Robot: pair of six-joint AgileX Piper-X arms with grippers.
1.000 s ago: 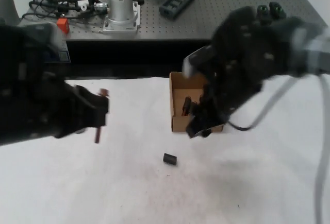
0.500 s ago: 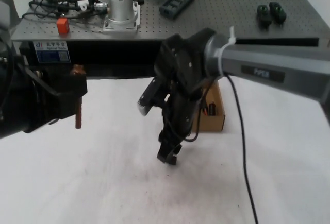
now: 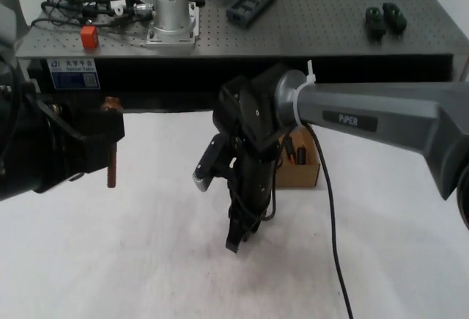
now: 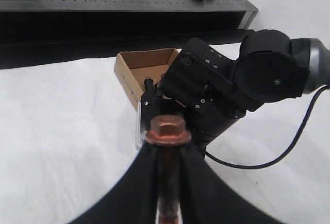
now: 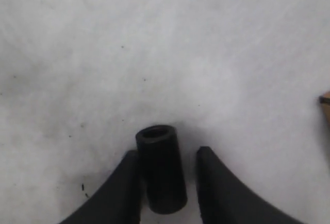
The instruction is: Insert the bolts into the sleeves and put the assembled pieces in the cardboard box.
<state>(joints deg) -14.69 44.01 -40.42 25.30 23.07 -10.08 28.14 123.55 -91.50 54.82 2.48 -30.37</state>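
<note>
The right claw (image 5: 166,154) stands low over the white cloth (image 3: 146,260) that covers the worktop. Its two fingers are apart and straddle the black sleeve (image 5: 161,168), which lies on its side on the cloth. One finger seems to touch the sleeve's wall; the other shows a gap. The left claw (image 4: 167,154) is clamped on a copper bolt (image 4: 167,130), held above the cloth and well apart from the sleeve, hex head up and shaft hanging down. The cardboard box (image 4: 129,68) sits just behind the right arm, with a few dark pieces (image 3: 293,150) already inside.

The step in hand looks to be the pick-up of the sleeve. To do it well, the fingers should close squarely across the sleeve's wall near its middle and leave the open bore free. A grip near one end could squeeze the sleeve out or let it roll on the soft cloth, so a slow, even close would suit. After the lift, the bore has to face the bolt's tip, with both axes in line before any push.
</note>
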